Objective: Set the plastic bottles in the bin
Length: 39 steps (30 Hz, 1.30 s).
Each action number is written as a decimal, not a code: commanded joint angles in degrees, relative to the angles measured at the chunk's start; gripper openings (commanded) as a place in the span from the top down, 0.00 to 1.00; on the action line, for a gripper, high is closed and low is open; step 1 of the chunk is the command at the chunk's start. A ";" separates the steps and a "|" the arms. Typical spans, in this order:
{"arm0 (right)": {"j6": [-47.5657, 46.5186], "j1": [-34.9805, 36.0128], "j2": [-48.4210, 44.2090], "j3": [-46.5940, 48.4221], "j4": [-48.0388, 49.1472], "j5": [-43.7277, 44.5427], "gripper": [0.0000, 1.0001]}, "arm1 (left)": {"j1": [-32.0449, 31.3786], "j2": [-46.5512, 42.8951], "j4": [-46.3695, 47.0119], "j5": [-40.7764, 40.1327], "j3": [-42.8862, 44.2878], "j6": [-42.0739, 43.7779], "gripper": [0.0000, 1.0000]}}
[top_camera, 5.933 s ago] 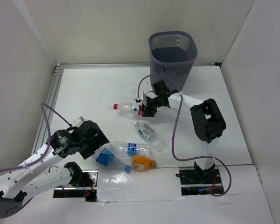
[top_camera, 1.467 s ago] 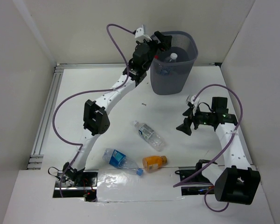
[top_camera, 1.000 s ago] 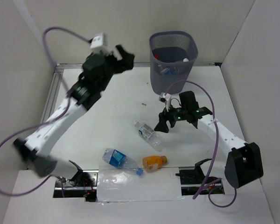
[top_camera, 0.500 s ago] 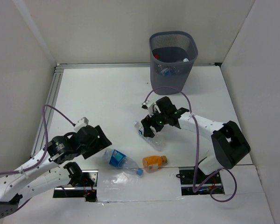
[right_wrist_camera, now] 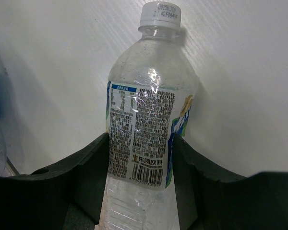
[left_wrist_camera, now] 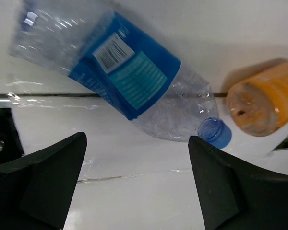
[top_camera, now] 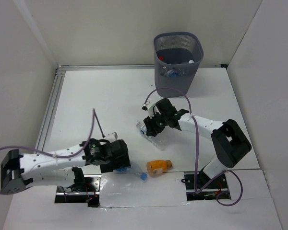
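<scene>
Our right gripper (right_wrist_camera: 139, 143) has its two fingers pressed against either side of the white-capped bottle (right_wrist_camera: 145, 110). That bottle lies on the table (top_camera: 96, 100) near the middle. Our left gripper (left_wrist_camera: 134, 191) hangs just over the blue-labelled bottle (left_wrist_camera: 129, 76), jaws spread wide. This bottle lies on its side near the front edge. Its blue cap points toward the orange bottle (left_wrist_camera: 264, 100) just beside it. The bin (top_camera: 178, 81) stands upright at the far edge, and we see other bottles (top_camera: 172, 73) inside it.
</scene>
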 commanded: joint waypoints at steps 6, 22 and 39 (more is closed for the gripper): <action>-3.30 0.40 0.27 8.03 -4.60 -3.74 1.00 | -6.73 8.21 5.65 -3.50 3.89 -5.51 0.00; 0.19 -10.47 0.00 40.44 -6.19 -10.42 1.00 | -6.73 9.25 8.29 -3.69 -1.56 -7.71 0.00; 7.07 -30.09 26.71 84.32 0.14 -1.02 1.00 | -0.75 14.00 14.53 -0.79 -2.44 -4.02 0.00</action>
